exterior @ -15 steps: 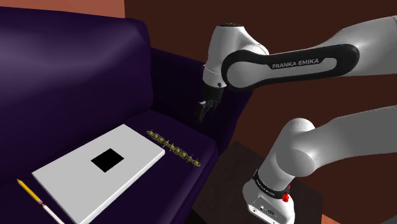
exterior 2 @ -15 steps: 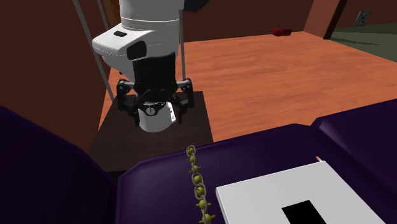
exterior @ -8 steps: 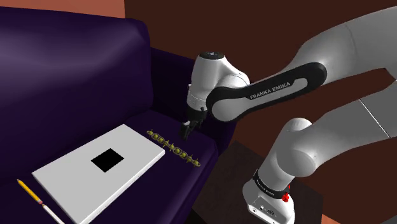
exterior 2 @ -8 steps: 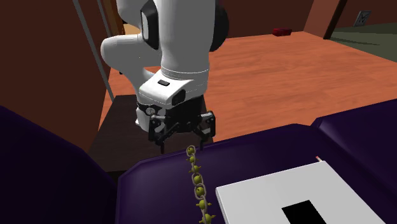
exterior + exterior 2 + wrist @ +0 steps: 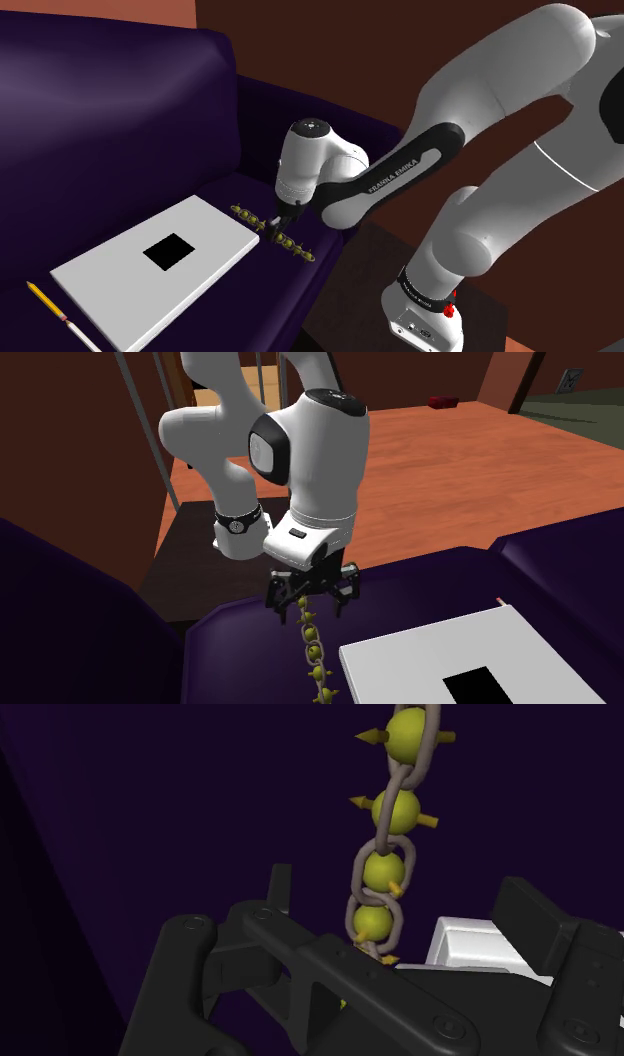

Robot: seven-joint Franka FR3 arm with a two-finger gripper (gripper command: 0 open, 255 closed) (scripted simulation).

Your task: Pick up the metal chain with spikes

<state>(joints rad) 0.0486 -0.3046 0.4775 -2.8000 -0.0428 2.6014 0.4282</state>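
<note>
Spiked chain [image 5: 293,243], grey links with yellow-green balls: is lying stretched out on purple sofa [image 5: 120,120] seat, just beside white flat slab [image 5: 130,290]. Gripper [image 5: 311,601] is hovering at the middle, fingers standing wide, straddling the links

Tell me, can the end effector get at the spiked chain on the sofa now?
Probably yes: the open end effector hangs just over the middle of the chain; nothing on the sofa stands between them.
</note>
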